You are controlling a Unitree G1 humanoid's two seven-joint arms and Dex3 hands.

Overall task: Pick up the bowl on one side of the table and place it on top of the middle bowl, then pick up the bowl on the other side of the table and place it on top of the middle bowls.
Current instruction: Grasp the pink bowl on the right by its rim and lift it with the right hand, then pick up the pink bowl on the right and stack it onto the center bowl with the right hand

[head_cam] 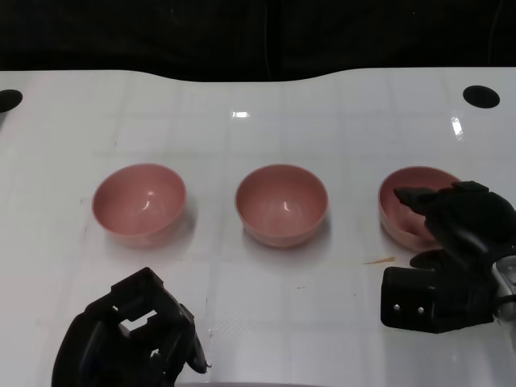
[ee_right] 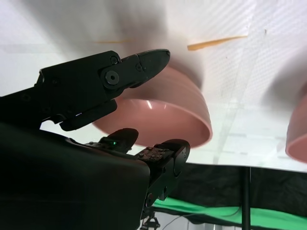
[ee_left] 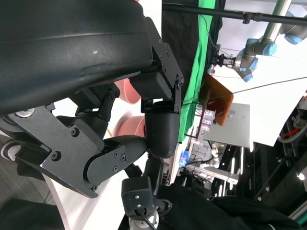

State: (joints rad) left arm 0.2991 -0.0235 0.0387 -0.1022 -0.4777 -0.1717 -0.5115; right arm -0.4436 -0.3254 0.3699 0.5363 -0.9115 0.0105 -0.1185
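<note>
Three pink bowls stand in a row on the white table [head_cam: 258, 322]: the left bowl [head_cam: 139, 201], the middle bowl [head_cam: 280, 203] and the right bowl [head_cam: 407, 211]. My right hand [head_cam: 451, 234] is at the right bowl's near rim, one finger over its inside and the thumb on the near side outside it. In the right wrist view the right bowl [ee_right: 158, 115] lies between the spread fingers [ee_right: 139, 64], and I see no firm grip. An edge of the middle bowl [ee_right: 300, 129] shows there too. My left hand [head_cam: 129, 339] hangs low at the near left, fingers curled in, holding nothing.
A thin orange streak [head_cam: 377, 260] lies on the table just in front of the right bowl. Black round holes sit at the far right corner [head_cam: 481, 96] and far left edge [head_cam: 8, 100]. The left wrist view shows pink bowl parts [ee_left: 132, 127] behind my curled fingers [ee_left: 160, 134].
</note>
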